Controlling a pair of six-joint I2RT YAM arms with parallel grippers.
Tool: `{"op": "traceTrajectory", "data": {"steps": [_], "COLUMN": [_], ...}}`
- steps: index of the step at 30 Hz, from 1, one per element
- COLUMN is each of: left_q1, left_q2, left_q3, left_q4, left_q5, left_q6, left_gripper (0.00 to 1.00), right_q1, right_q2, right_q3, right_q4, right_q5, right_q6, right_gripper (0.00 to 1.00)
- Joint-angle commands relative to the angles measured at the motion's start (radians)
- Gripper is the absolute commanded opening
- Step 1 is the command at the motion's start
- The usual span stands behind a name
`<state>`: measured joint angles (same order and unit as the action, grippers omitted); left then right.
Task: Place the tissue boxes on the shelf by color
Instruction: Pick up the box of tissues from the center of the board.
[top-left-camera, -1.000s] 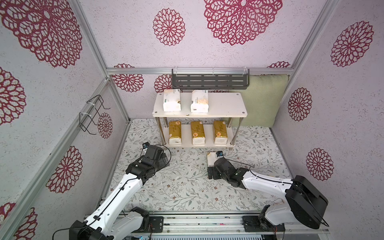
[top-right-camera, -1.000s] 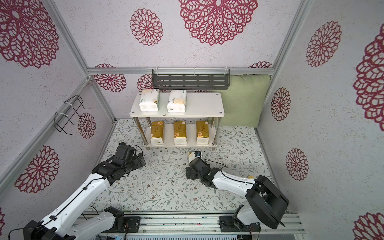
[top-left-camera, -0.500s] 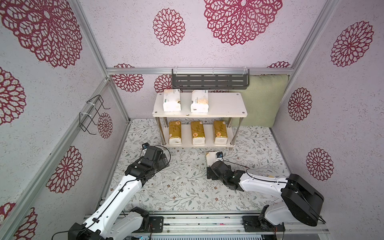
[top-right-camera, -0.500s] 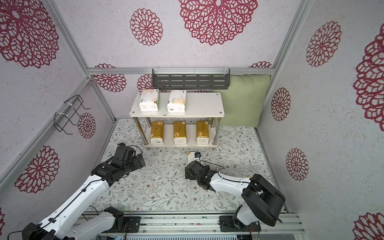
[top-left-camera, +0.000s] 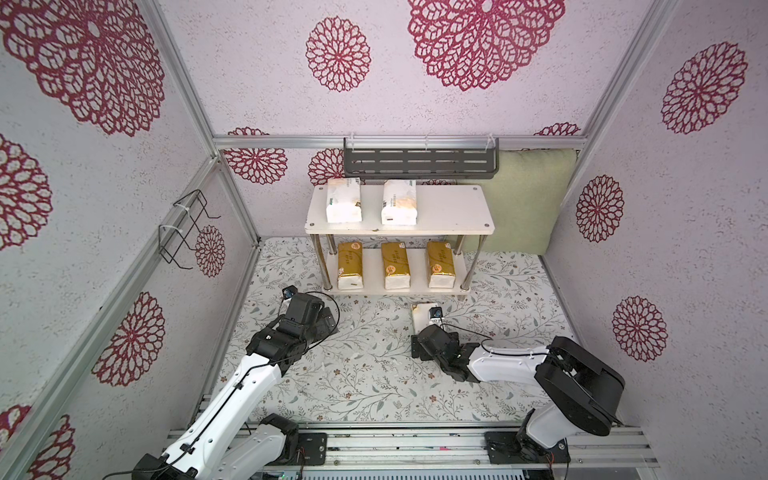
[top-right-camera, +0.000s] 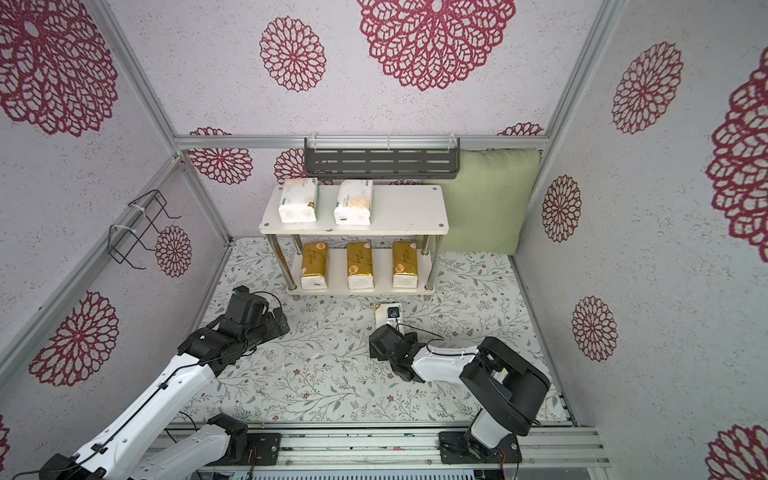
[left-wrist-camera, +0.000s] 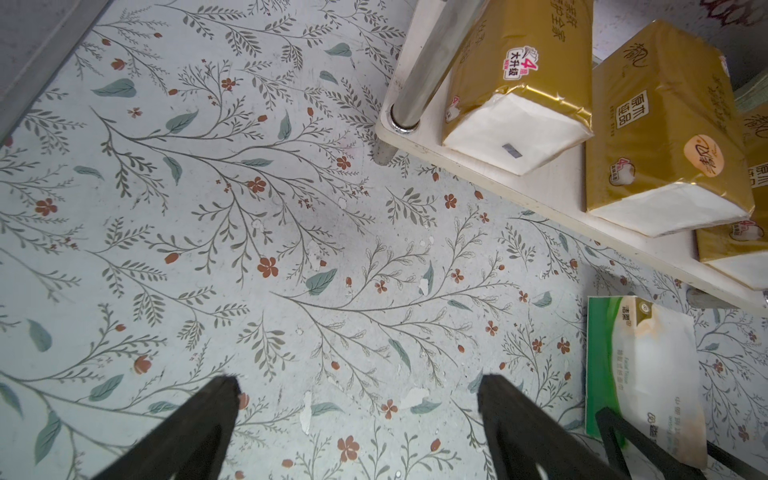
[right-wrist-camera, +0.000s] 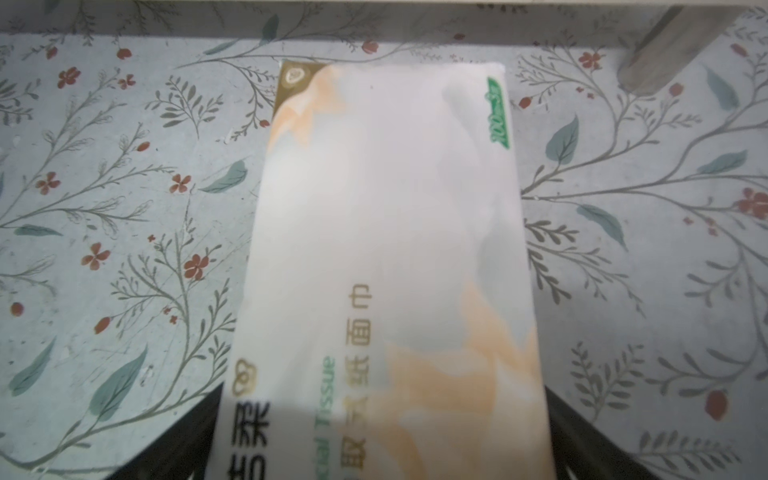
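Observation:
The shelf (top-left-camera: 451, 208) (top-right-camera: 409, 208) stands at the back with two white tissue boxes (top-left-camera: 343, 200) (top-left-camera: 399, 203) on its upper board and three gold ones (top-left-camera: 350, 266) (top-left-camera: 395, 266) (top-left-camera: 440, 265) on the lower. A third white tissue box (top-left-camera: 419, 316) (right-wrist-camera: 386, 216) (left-wrist-camera: 648, 365) lies flat on the floor just before the shelf. My right gripper (top-left-camera: 427, 329) (right-wrist-camera: 382, 399) is open, low over that box's near end, one finger along each long side. My left gripper (top-left-camera: 326, 322) (left-wrist-camera: 359, 382) hangs open over bare floor to the left, holding nothing.
A dark grey slotted rack (top-left-camera: 419, 162) hangs on the back wall above the shelf, a green cushion (top-left-camera: 523, 203) leans to its right, and a black wire holder (top-left-camera: 187, 226) is fixed on the left wall. Chrome legs (left-wrist-camera: 432, 62) stand at the lower board's corners.
My right gripper has shifted slightly left and forward along the white box on the floor, still open. The left arm has barely moved.

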<state>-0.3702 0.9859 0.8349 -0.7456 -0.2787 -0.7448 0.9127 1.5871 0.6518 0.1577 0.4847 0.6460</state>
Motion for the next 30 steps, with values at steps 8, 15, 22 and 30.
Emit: {"op": "traceTrajectory", "data": {"steps": [8, 15, 22, 30], "left_q1": [0.011, 0.010, 0.011, 0.010], "left_q2": [0.005, 0.017, 0.039, 0.067], "left_q3": [-0.024, -0.008, 0.010, 0.042], "left_q4": [0.020, 0.025, 0.038, 0.038], "left_q5": [0.009, 0.013, 0.025, 0.027], "left_q6": [0.012, 0.016, 0.018, 0.029], "left_gripper": [0.97, 0.97, 0.97, 0.97], "right_q1": [0.005, 0.007, 0.011, 0.003], "right_q2": [0.020, -0.072, -0.316, -0.507], "right_q3": [0.001, -0.001, -0.025, 0.047], "right_q4": [0.063, -0.041, -0.222, -0.478], "right_q5": [0.069, 0.020, -0.079, -0.136], "right_q6": [-0.048, -0.073, -0.121, -0.190], "right_gripper": [0.92, 0.87, 0.81, 0.77]}}
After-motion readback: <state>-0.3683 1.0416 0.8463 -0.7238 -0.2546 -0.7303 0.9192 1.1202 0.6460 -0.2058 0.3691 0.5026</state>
